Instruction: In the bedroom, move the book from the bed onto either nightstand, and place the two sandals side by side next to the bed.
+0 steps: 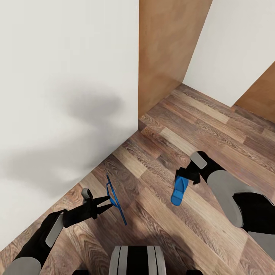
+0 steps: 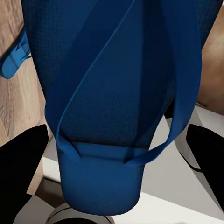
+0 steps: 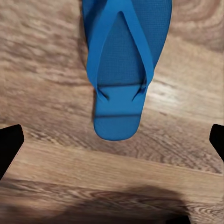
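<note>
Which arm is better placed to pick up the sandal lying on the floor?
Right. Its hand is open just over the floor sandal, while the left hand is shut on the other sandal.

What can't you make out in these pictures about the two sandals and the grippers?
- Left wrist view: the held sandal runs past the frame edges, so its far end is cut off.
- Right wrist view: the other sandal is cropped at the frame edge; the right gripper's fingertips barely enter.
- Head view: the right gripper covers that sandal's far end, so actual contact is unclear.
</note>
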You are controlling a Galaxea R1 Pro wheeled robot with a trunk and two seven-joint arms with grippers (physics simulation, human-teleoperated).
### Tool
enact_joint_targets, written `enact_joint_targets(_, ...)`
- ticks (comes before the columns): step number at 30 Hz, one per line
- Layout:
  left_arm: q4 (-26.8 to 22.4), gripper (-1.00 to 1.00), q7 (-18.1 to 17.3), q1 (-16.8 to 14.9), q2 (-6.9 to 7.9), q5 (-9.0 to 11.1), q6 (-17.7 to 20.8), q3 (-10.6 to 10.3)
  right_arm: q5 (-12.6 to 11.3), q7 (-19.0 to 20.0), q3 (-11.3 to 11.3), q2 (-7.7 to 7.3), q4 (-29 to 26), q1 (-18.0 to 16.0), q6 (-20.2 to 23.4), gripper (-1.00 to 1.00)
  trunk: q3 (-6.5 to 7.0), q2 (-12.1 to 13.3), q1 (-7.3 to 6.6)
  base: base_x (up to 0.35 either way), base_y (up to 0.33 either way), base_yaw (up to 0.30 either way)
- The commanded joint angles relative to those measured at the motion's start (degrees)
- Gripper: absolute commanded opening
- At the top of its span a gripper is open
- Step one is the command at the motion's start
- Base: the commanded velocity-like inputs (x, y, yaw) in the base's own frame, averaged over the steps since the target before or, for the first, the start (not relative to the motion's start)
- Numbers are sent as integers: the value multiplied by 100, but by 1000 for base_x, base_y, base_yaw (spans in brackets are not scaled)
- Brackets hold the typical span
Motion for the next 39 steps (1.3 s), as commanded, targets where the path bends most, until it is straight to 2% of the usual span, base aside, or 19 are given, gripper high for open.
enact_joint_targets(1, 0, -100, -11, -1, 1, 13, 42, 0, -61, -36, 47, -5, -31, -1, 20, 100, -3, -1, -1, 0, 0, 0)
enact_joint_targets(18, 0, -100, -10, -1, 1, 13, 42, 2, -41, -40, 47, -35, -122, -1, -30, 100, -3, -1, -1, 0, 0, 0)
enact_joint_targets(23, 0, -100, -8, -1, 1, 13, 42, 1, -26, -40, 70, -56, -125, -1, -287, 100, -3, -1, -1, 0, 0, 0)
enact_joint_targets(32, 3, -100, -8, -1, 1, 13, 42, 1, -24, -1, 485, -54, -125, -1, -928, 100, -3, -1, -1, 0, 0, 0)
enact_joint_targets(39, 1, -100, -8, -1, 1, 13, 42, 0, -14, 354, 540, -50, -118, -1, -1042, 100, -3, -1, -1, 0, 0, 0)
